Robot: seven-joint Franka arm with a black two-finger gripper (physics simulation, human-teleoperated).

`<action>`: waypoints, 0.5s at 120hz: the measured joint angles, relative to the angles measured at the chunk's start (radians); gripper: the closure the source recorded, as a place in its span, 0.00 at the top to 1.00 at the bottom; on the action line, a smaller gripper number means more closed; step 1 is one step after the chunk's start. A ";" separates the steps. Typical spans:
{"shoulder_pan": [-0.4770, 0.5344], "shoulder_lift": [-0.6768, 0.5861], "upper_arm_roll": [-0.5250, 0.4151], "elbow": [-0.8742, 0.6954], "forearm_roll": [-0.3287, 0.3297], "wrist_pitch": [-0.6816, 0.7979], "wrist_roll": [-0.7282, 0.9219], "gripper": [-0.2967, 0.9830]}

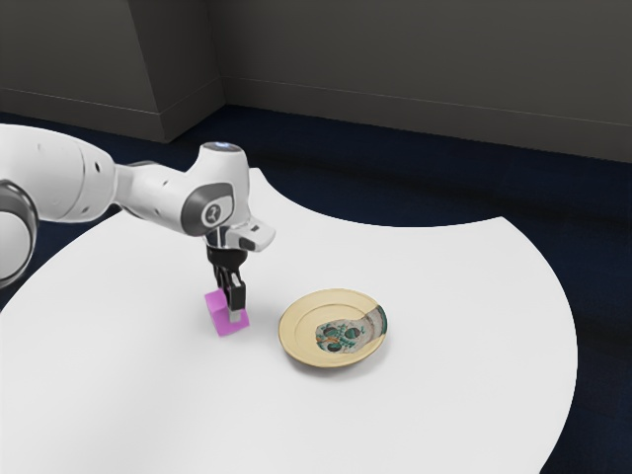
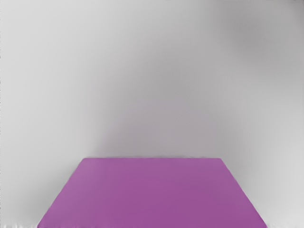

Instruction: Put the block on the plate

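Observation:
The gripper [image 1: 233,296] points straight down over the table. It is shut on the magenta block [image 1: 215,314], one finger across the block's near side and the other partly hidden behind it. In the wrist view the block [image 2: 152,192] lies centred under my hand. The cream plate [image 1: 301,336], with a green and grey picture, is a short way from the block toward the exterior view's right. Whether the block's underside touches the table cannot be made out.
The white table [image 1: 434,405] has curved edges, with a concave cut along its far side. Dark blue floor [image 1: 602,296] and grey walls [image 1: 425,59] surround it. The plate's rim is the nearest raised edge to my hand.

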 joint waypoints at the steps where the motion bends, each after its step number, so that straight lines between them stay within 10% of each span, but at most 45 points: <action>1: 0.000 0.000 0.000 0.000 0.000 0.000 0.000 0.56; 60: -0.014 -0.056 -0.066 0.034 -0.007 -0.005 -0.003 0.54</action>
